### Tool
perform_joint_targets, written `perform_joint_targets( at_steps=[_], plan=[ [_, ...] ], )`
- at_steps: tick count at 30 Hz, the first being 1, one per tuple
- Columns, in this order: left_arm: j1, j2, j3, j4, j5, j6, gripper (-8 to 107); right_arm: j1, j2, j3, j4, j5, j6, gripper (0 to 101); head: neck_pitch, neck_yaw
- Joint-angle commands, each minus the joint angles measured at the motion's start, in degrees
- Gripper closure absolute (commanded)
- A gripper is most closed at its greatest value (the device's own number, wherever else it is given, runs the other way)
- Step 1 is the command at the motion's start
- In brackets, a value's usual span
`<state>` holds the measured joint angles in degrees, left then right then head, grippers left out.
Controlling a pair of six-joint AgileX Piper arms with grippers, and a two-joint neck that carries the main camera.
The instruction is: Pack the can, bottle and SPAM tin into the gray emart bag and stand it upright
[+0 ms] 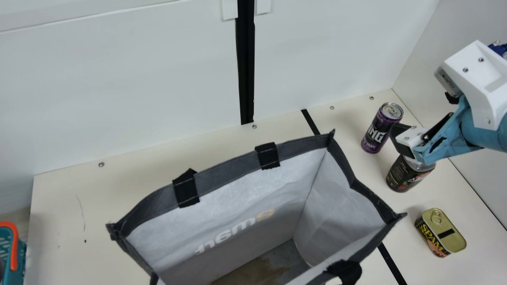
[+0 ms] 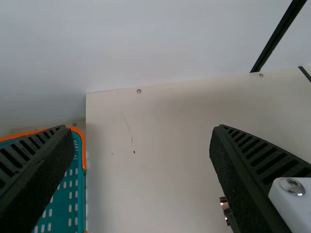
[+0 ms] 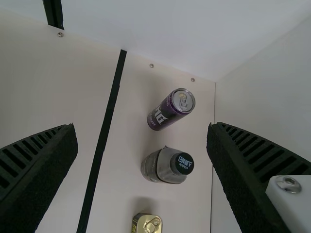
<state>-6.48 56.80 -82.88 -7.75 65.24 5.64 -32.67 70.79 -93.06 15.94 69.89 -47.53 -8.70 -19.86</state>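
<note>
main view | bottle (image 1: 408, 176) top hidden (by right claw (image 1: 401, 140)) | bag (image 1: 227, 164), basket (image 1: 15, 247) cut off

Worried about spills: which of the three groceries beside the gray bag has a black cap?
The clear plastic bottle with the dark label, between the purple metal can and the gold-topped SPAM tin; those two have metal pull-tab tops.

Bottle (image 1: 408, 174) between can (image 1: 380, 130) and SPAM tin (image 1: 441, 233)
</note>
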Motion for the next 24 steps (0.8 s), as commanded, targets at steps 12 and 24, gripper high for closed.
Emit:
perform_joint_targets(
  at_steps=[12, 24],
  plan=[
    [-3.9, 4.7, -5.6, -0.6, -0.8, 0.7, 9, 0.0, 0.0, 0.0, 0.0, 0.0, 0.0, 6, -1.3, -0.1],
    [-8.5, 8.7, -10.8, -1.2, -2.0, 1.3, 9, 0.0, 0.0, 0.0, 0.1, 0.0, 0.0, 6, -1.3, -0.1]
  ],
)
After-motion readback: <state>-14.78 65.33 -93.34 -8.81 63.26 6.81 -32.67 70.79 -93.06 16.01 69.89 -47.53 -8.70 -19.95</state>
